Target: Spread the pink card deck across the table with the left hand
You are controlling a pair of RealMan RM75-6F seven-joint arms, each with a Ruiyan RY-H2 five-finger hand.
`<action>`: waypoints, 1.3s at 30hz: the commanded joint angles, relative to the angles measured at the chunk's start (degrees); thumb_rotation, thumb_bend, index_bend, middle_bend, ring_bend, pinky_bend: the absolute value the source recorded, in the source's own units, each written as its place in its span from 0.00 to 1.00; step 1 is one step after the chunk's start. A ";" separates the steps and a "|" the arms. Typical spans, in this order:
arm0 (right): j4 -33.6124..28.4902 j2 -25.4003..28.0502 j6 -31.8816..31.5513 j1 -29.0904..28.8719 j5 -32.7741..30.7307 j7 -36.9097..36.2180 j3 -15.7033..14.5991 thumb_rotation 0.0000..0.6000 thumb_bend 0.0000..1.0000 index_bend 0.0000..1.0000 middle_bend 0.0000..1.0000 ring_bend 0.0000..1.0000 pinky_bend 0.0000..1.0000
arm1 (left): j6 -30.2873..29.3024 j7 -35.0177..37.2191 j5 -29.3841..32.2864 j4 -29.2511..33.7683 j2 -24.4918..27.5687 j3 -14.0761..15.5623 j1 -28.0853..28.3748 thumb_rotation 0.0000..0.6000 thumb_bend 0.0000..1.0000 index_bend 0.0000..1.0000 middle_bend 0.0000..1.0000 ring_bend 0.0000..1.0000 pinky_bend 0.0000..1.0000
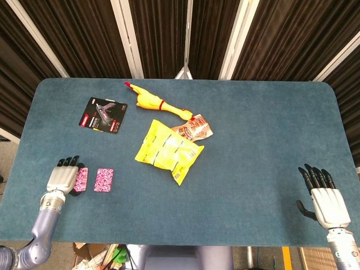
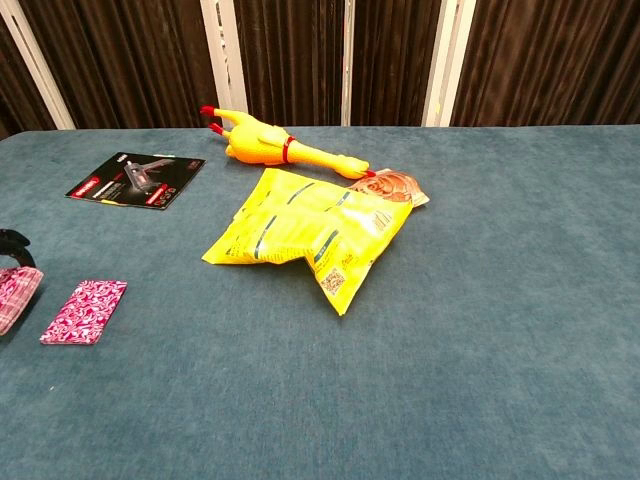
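A pink patterned part of the card deck (image 1: 104,180) lies flat on the blue table, also seen in the chest view as a pink stack (image 2: 85,311). Just to its left, my left hand (image 1: 63,177) holds the rest of the pink deck (image 1: 81,179) near the table's front left. In the chest view only the edge of that held stack (image 2: 12,298) and a dark fingertip show at the left border. My right hand (image 1: 325,199) hovers at the front right edge with its fingers apart, holding nothing.
A yellow snack bag (image 1: 167,150) lies mid-table with a small brown packet (image 1: 194,130) behind it. A yellow rubber chicken (image 1: 154,103) and a black product card (image 1: 103,115) sit toward the back left. The table's front edge (image 1: 180,243) runs close to both hands.
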State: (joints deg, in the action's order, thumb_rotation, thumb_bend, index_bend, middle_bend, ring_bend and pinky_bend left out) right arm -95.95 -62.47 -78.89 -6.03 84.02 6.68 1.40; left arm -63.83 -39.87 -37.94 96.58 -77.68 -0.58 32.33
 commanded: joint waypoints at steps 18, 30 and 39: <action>0.01 0.02 -0.13 0.04 0.22 -0.28 -0.04 1.00 0.36 0.00 0.00 0.00 0.03 | -0.92 -3.22 5.15 2.31 2.41 0.78 0.73 1.00 0.26 0.13 0.00 0.00 0.00; -0.17 0.11 -0.20 0.12 0.30 -0.25 -0.10 1.00 0.36 0.00 0.00 0.00 0.03 | 0.28 -2.71 5.89 0.58 1.91 1.35 0.81 1.00 0.26 0.17 0.00 0.00 0.00; -0.18 0.18 -0.06 0.04 0.24 -0.33 -0.06 1.00 0.36 0.00 0.00 0.00 0.03 | -0.20 -2.72 5.82 -0.20 0.36 1.08 1.16 1.00 0.42 0.41 0.00 0.00 0.00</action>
State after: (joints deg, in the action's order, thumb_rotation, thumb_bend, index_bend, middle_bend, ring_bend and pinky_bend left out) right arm -96.14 -62.28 -78.94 -6.00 84.25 6.36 1.35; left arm -63.82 -42.95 -31.81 96.47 -77.11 0.66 33.57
